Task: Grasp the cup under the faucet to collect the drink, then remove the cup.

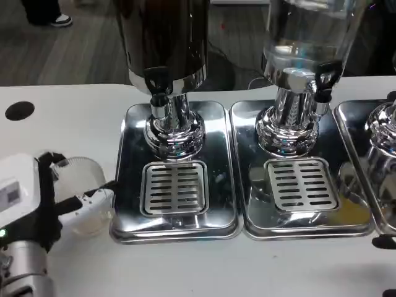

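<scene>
- White table (74, 111) runs across the whole view, with a dark round hole (19, 110) at its far left.
- Three dispensers stand in a row on shiny metal trays. The left one (164, 43) has a dark tank, the middle one (306, 37) a clear tank, and the third (383, 124) is cut off at the right edge.
- Left tray (127, 185) and middle tray (244, 185) sit side by side, edges touching or nearly so. Each has a slotted drip grate in front.
- Left grate (175, 187) lies below the dark dispenser's faucet (159, 99) and has nothing on it.
- My left forearm (21, 272) comes in at the bottom left corner, silver, with the white back of the hand above it.
- My left hand (37, 204) is wrapped around the cup. Black fingers (93, 193) curl across its front and near side, and the white back is at its left.
- Cup (86, 195) is clear plastic and upright, resting on the table or just above it; I can't tell which.
- Cup is just left of the left tray's edge, off the tray, not under the faucet, to the left of the grate.
- Contents of the cup: can't tell, the plastic is see-through and blurred.
</scene>
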You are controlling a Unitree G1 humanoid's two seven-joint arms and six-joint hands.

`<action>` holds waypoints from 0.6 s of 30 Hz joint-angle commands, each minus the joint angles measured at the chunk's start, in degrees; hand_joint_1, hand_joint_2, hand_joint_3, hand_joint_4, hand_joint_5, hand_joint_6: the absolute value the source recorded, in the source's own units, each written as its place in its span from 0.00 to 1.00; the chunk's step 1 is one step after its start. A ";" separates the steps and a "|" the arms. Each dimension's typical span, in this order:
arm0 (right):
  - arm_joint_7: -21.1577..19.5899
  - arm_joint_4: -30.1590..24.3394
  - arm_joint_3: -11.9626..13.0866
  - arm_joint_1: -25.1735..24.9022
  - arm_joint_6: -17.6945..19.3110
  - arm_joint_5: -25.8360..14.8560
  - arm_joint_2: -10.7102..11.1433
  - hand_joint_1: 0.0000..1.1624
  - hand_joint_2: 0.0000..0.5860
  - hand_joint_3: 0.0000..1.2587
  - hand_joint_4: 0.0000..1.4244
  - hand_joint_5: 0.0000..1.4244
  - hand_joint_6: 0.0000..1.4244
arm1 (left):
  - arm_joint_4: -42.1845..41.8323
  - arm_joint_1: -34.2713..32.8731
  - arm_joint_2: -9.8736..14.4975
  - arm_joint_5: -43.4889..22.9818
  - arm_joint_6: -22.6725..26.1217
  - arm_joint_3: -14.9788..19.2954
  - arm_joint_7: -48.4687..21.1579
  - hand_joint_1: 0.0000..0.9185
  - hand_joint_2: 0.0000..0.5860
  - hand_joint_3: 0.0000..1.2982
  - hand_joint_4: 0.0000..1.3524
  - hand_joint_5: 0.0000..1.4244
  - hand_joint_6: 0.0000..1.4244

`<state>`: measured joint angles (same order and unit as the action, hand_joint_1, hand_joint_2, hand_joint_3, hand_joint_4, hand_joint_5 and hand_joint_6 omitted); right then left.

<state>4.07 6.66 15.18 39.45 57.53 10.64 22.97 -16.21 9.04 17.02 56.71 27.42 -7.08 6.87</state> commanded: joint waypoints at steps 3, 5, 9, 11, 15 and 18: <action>0.99 1.11 -0.25 -0.22 1.21 -1.64 0.62 0.51 0.64 0.23 0.15 0.12 0.01 | -4.56 -1.02 -1.00 -0.01 -1.84 0.40 1.25 0.45 0.18 0.49 0.50 0.69 0.89; 1.17 1.35 -0.31 -0.34 1.30 -1.88 0.74 0.51 0.64 0.23 0.15 0.12 0.01 | -4.49 -2.14 -1.31 0.18 -1.75 -0.01 0.62 0.46 0.18 0.49 0.50 0.69 0.90; 1.59 1.91 -0.38 -0.42 1.62 -2.46 0.83 0.51 0.64 0.23 0.15 0.12 0.01 | -2.70 -5.22 -2.10 0.79 -1.24 -1.28 -0.22 0.46 0.18 0.49 0.50 0.69 0.90; 1.74 2.28 -0.39 -0.36 1.90 -2.65 0.86 0.51 0.64 0.23 0.15 0.12 0.01 | -0.85 -7.42 -2.70 1.09 -0.91 -2.28 -0.58 0.46 0.18 0.49 0.50 0.69 0.90; 2.10 3.34 -0.20 0.05 2.70 -3.43 1.13 0.51 0.63 0.23 0.15 0.12 0.01 | 3.01 -11.27 -3.90 1.33 -0.30 -4.11 -0.49 0.46 0.17 0.49 0.50 0.69 0.90; 2.42 4.15 0.17 0.31 3.42 -4.47 1.54 0.51 0.63 0.23 0.15 0.12 0.01 | 7.32 -14.99 -5.52 1.64 0.32 -6.28 -0.13 0.46 0.17 0.49 0.50 0.69 0.90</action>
<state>5.79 9.92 14.82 39.33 59.50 7.46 23.48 -11.60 -2.18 12.60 57.08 27.06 -11.84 6.39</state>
